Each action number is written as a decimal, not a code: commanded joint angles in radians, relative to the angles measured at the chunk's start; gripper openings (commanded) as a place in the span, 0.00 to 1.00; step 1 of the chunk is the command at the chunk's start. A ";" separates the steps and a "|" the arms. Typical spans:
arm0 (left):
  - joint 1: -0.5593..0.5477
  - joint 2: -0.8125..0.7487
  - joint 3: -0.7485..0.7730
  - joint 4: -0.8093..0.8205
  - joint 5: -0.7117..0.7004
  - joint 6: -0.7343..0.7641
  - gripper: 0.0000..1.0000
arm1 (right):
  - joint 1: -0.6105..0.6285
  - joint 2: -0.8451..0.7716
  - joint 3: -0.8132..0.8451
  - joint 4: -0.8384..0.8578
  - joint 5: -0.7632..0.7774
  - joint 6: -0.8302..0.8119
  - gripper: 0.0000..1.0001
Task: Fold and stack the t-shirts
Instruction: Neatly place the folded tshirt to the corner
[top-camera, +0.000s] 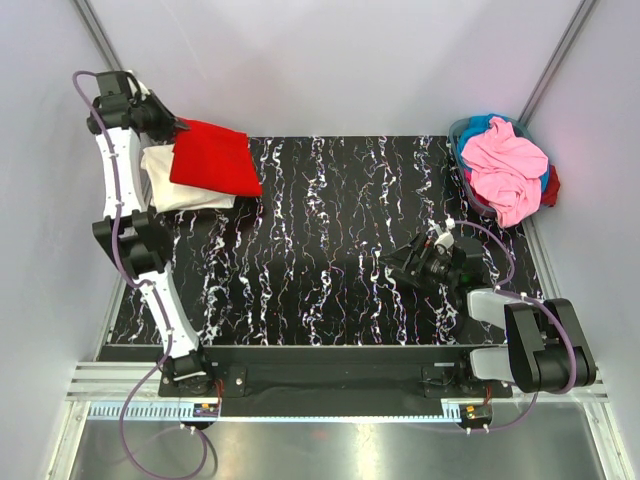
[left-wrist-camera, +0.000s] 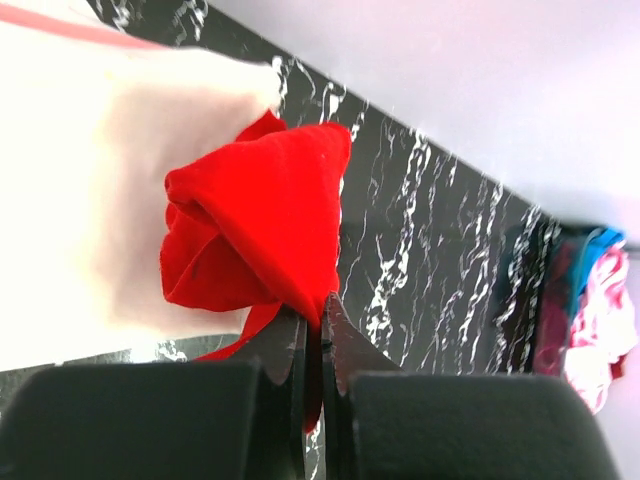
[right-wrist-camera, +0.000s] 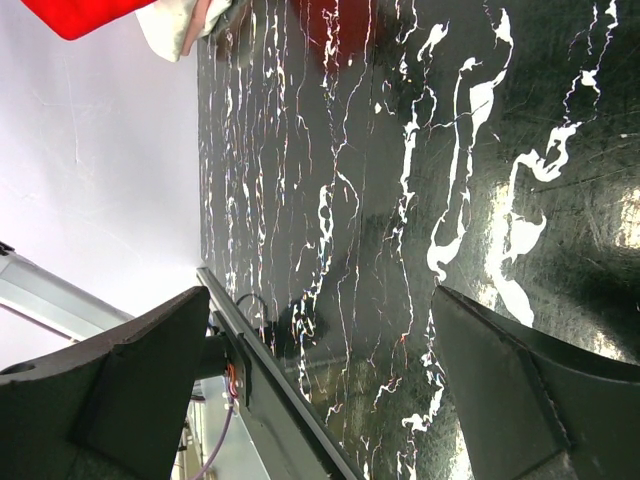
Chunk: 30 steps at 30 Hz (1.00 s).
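A folded bright red t-shirt (top-camera: 213, 157) lies partly over a folded cream-white t-shirt (top-camera: 178, 188) at the table's far left. My left gripper (top-camera: 178, 127) is at the red shirt's far left corner, shut on a pinch of its cloth; the left wrist view shows the red t-shirt (left-wrist-camera: 265, 220) bunched up and rising from the closed jaws of the left gripper (left-wrist-camera: 318, 312), with the cream-white t-shirt (left-wrist-camera: 90, 200) behind it. My right gripper (top-camera: 400, 262) rests low over the bare table at the right, open with nothing in it; in its own view the right gripper (right-wrist-camera: 325, 330) has only table between its fingers.
A basket (top-camera: 462, 150) at the far right corner holds a heap of pink (top-camera: 505, 165), blue and dark red shirts. Walls close in the table on three sides. A metal rail (top-camera: 330, 350) runs along the near edge.
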 joint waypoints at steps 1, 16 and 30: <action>0.010 -0.059 0.018 0.106 0.087 -0.045 0.00 | 0.004 0.005 0.037 0.062 -0.024 0.004 1.00; 0.073 0.020 0.067 0.131 0.135 -0.107 0.00 | 0.005 0.019 0.039 0.074 -0.030 0.008 1.00; 0.111 0.075 0.096 0.111 0.052 -0.087 0.01 | 0.004 0.031 0.039 0.088 -0.036 0.016 1.00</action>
